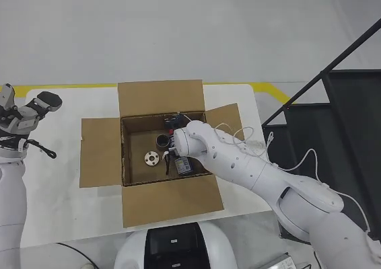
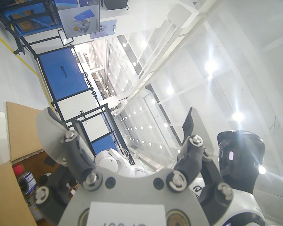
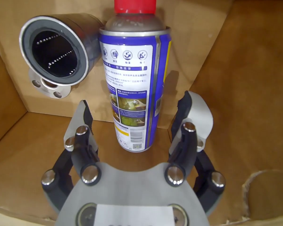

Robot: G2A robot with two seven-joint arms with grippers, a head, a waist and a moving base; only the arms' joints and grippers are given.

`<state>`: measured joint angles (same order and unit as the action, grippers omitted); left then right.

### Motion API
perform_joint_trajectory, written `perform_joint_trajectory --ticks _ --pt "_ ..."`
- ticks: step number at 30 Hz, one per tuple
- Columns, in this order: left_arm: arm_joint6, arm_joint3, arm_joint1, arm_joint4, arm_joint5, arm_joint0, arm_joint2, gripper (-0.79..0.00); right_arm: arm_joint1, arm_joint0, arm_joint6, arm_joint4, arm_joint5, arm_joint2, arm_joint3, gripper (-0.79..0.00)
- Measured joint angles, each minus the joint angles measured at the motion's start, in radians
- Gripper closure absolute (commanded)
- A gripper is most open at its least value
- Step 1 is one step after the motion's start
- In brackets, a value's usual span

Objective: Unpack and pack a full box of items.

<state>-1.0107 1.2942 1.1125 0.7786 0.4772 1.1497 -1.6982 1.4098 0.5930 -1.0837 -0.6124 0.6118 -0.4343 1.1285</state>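
Right tool (image 3: 135, 105): inside the cardboard box (image 1: 103, 151), fingers spread wide, holding nothing.
Spray can (image 3: 134, 71): blue body, red cap, inside the box. Its bottom end lies between the two open fingers of the right tool, with a gap on each side.
Metal bearing (image 3: 54, 48): a dark cylinder, in the box just beside the can. I cannot tell if they touch.
Left tool (image 1: 42, 104): at the left end of the tabletop (image 1: 62, 202), well apart from the box, fingers wide and holding nothing.
Box: on the tabletop, all four flaps folded outward.
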Motion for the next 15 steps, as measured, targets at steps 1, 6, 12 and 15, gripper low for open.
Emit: perform_joint_trajectory --ticks 1,6,12,15 --pt "0.0 0.0 0.0 0.0 0.0 0.0 0.0 -0.785 0.005 -0.001 0.003 0.002 -0.003 0.001 -0.01 -0.65" --pt "0.0 0.0 0.0 0.0 0.0 0.0 0.0 -0.785 0.03 -0.009 0.018 0.015 -0.017 0.002 -0.072 -0.693" --pt "0.0 0.0 0.0 0.0 0.0 0.0 0.0 -0.785 0.057 -0.015 0.03 0.023 -0.03 0.002 -0.133 -0.382" --pt "0.0 0.0 0.0 0.0 0.0 0.0 0.0 -0.785 0.069 -0.018 0.034 0.024 -0.037 0.002 -0.155 -0.117"
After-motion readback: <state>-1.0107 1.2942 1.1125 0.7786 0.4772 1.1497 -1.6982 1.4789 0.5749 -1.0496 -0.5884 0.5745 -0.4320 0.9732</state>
